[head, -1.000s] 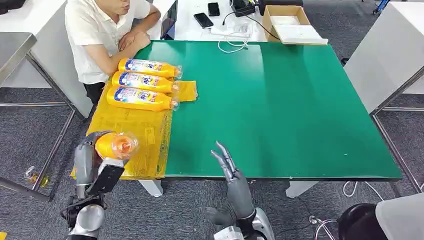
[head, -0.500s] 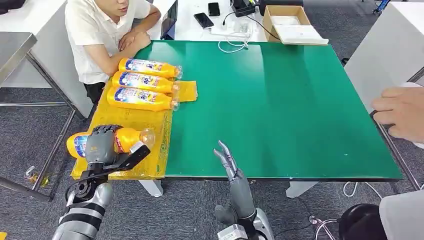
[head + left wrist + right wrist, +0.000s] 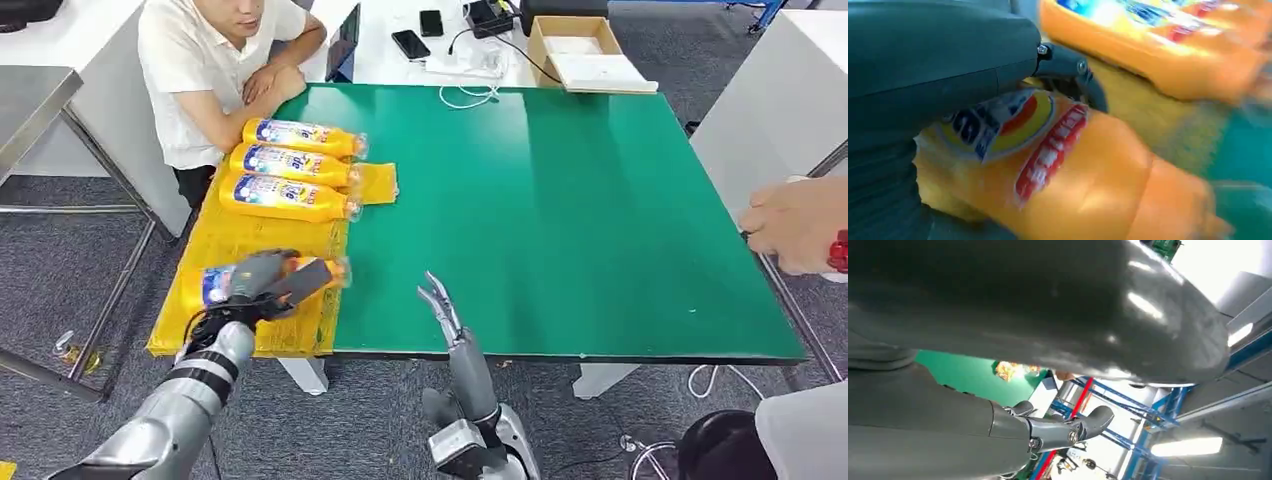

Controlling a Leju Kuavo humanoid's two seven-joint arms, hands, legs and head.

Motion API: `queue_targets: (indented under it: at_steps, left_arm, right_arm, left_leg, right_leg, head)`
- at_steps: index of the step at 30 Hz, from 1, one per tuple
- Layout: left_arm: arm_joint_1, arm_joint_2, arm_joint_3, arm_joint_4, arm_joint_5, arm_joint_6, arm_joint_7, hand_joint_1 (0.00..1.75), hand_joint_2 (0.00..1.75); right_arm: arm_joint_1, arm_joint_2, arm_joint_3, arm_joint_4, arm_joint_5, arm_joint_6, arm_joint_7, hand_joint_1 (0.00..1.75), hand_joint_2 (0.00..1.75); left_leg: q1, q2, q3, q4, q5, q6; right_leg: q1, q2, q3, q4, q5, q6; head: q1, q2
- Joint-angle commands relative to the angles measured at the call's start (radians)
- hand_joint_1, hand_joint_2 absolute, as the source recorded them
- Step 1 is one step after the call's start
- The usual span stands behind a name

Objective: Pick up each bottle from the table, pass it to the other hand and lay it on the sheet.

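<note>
- The left hand grasps an orange plastic bottle with a blue-and-white label, holding it on its side low over the yellow plastic sheet at about 8 o'clock on the green desk.
- In the left wrist view the fingers wrap over the bottle's label, and the yellow sheet lies just beyond; whether the bottle already touches the sheet I cannot tell.
- Three more orange bottles of the same kind lie side by side on the far part of the sheet, toward 10 o'clock, well apart from the held one.
- The right hand is released, fingers straight and holding nothing, at the desk's near edge around 6 o'clock.
- A person in a white shirt sits at the far left corner; another person's hand reaches in at 3 o'clock.
- Judged step: laying the bottle on the sheet, after the hand-over.
- The next move calls for settling the bottle flat, parallel with the row, then loosening the fingers without rolling it.
</note>
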Motion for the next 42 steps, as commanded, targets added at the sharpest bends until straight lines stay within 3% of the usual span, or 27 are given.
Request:
queue_targets:
  at_steps: [1,11,12,15,18,26,27,33,34,38,40,41,42]
  left_arm:
    - [-0.065,-0.038,0.015,0.255,0.057,-0.116,0.0,0.0,1.75]
    - [-0.024,-0.022,0.061,0.176,0.221,-0.198,-0.168,0.0,1.75]
    - [0.016,-0.03,0.089,0.093,0.309,-0.194,-0.273,0.0,1.75]
    - [0.134,-0.054,0.097,-0.148,0.436,-0.106,-0.379,0.0,1.75]
    - [0.301,-0.076,0.043,-0.487,0.582,0.031,-0.405,0.0,1.75]
    - [0.475,-0.048,-0.065,-0.827,0.874,0.037,-0.407,0.0,1.75]
    - [0.502,-0.049,-0.072,-0.874,0.907,0.035,-0.404,0.0,1.75]
    - [0.565,-0.082,-0.062,-1.0,1.024,0.119,-0.422,0.0,1.75]
    - [0.575,-0.08,-0.057,-1.006,1.018,0.175,-0.438,0.0,1.75]
    - [0.622,-0.069,-0.049,-1.022,1.006,0.203,-0.449,0.0,1.75]
    - [0.669,-0.041,-0.071,-1.036,0.884,0.245,-0.484,0.0,1.75]
    - [0.686,-0.033,-0.078,-1.038,0.847,0.256,-0.485,0.0,1.75]
    - [0.713,-0.029,-0.084,-1.045,0.806,0.278,-0.5,0.0,1.75]
  right_arm:
    - [-0.085,0.021,-0.011,0.202,-0.011,-0.019,-0.017,0.0,0.0]
    - [-0.085,-0.001,-0.004,0.232,-0.038,-0.065,-0.017,0.0,0.0]
    - [-0.077,-0.013,0.006,0.22,-0.048,-0.084,-0.017,0.0,0.0]
    - [-0.049,-0.032,0.015,0.171,-0.081,-0.108,-0.017,0.0,0.0]
    - [-0.004,-0.045,0.025,0.079,-0.125,-0.14,-0.017,0.0,0.0]
    - [0.057,-0.022,0.001,-0.09,-0.231,-0.178,-0.017,0.0,0.0]
    - [0.062,-0.017,-0.008,-0.108,-0.24,-0.173,-0.017,0.0,1.75]
    - [0.073,-0.019,-0.021,-0.195,-0.198,-0.285,-0.017,0.0,1.75]
    - [0.073,-0.014,-0.032,-0.177,-0.199,-0.327,-0.017,0.0,0.0]
    - [0.087,0.013,-0.082,-0.154,-0.245,-0.321,-0.017,0.0,0.0]
    - [0.099,0.043,-0.121,-0.178,-0.21,-0.416,-0.017,0.0,0.0]
    - [0.097,0.047,-0.126,-0.176,-0.204,-0.436,-0.017,0.0,1.75]
    - [0.098,0.057,-0.141,-0.188,-0.204,-0.468,-0.017,0.0,1.75]
  left_leg:
    - [-0.001,0.0,0.005,-0.002,0.0,0.0]
    - [-0.001,0.001,0.01,-0.003,0.001,0.0]
    - [-0.001,0.0,0.009,-0.003,0.0,0.0]
    - [-0.002,-0.001,0.01,-0.003,0.0,0.0]
    - [-0.002,0.0,0.007,-0.001,0.0,0.0]
    - [-0.002,0.005,-0.004,0.0,-0.002,0.0]
    - [-0.002,0.005,-0.005,0.001,-0.002,0.0]
    - [-0.002,0.004,-0.01,0.001,-0.002,0.0]
    - [-0.001,0.004,-0.008,0.001,-0.002,0.0]
    - [-0.001,0.005,-0.006,-0.001,-0.002,-0.001]
    - [-0.002,0.005,-0.005,-0.001,-0.002,-0.001]
    - [-0.002,0.005,-0.006,-0.001,-0.002,-0.001]
    - [-0.002,0.004,-0.007,-0.001,-0.002,-0.001]
  right_leg:
    - [0.0,0.0,0.005,-0.001,0.0,-0.001]
    - [-0.001,0.001,0.009,-0.003,0.001,-0.001]
    - [-0.001,0.0,0.009,-0.002,0.0,-0.001]
    - [-0.001,-0.001,0.009,-0.002,0.0,-0.001]
    - [-0.001,-0.001,0.007,-0.001,-0.001,-0.001]
    - [0.0,0.002,-0.006,0.001,-0.002,-0.001]
    - [0.0,0.003,-0.007,0.001,-0.001,-0.001]
    - [-0.001,0.001,-0.011,0.001,-0.002,-0.001]
    - [0.0,0.001,-0.01,0.001,-0.002,-0.001]
    - [0.0,0.002,-0.008,-0.001,-0.001,-0.002]
    - [0.0,0.002,-0.007,-0.001,-0.002,-0.002]
    - [-0.001,0.003,-0.008,-0.001,-0.002,-0.002]
    - [-0.001,0.002,-0.009,-0.001,-0.001,-0.001]
  head:
    - [0.0,0.0]
    - [0.0,0.0]
    - [0.0,0.0]
    - [0.0,0.0]
    - [0.0,0.0]
    - [0.0,0.0]
    - [0.0,0.0]
    - [0.0,0.0]
    - [0.0,0.0]
    - [0.0,0.0]
    - [0.0,0.0]
    - [0.0,0.0]
    - [0.0,0.0]
